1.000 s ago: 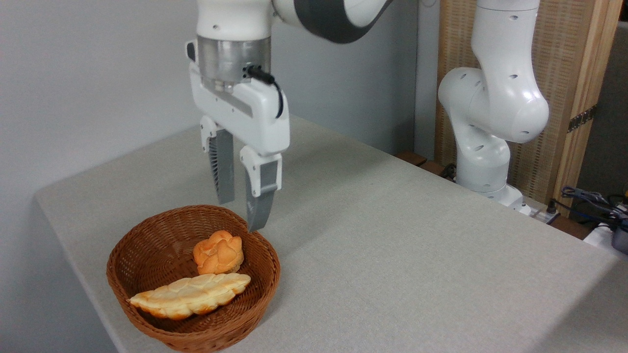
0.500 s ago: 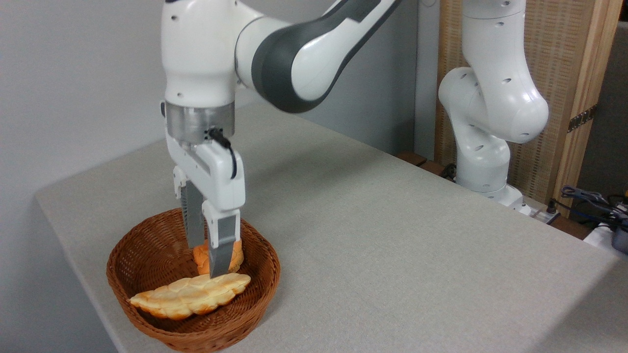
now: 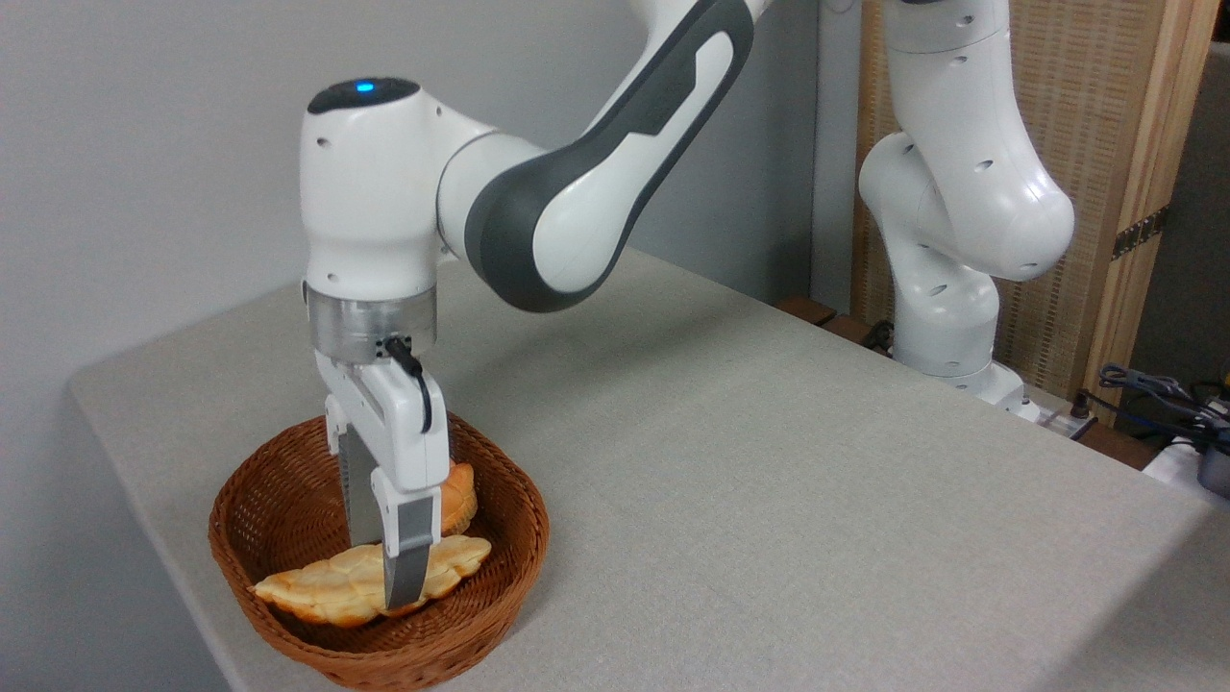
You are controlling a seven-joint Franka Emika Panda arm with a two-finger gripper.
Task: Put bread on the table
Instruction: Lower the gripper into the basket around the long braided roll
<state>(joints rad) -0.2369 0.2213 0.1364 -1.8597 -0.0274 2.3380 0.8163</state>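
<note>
We've got the end effector (image 3: 382,577) straddling the bread (image 3: 317,584) mid-length in the basket (image 3: 509,562), jaws across its left-right long axis; they haven't closed yet, bare surface (image 3: 769,500) lies right

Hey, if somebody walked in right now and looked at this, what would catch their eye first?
Probably the big white arm bending down from the upper right, its gripper plunged into the wicker basket at the table's near-left corner. The fingers straddle the long braided bread lying in the basket, with a small orange bun just behind. The jaws have not closed on the bread.
</note>
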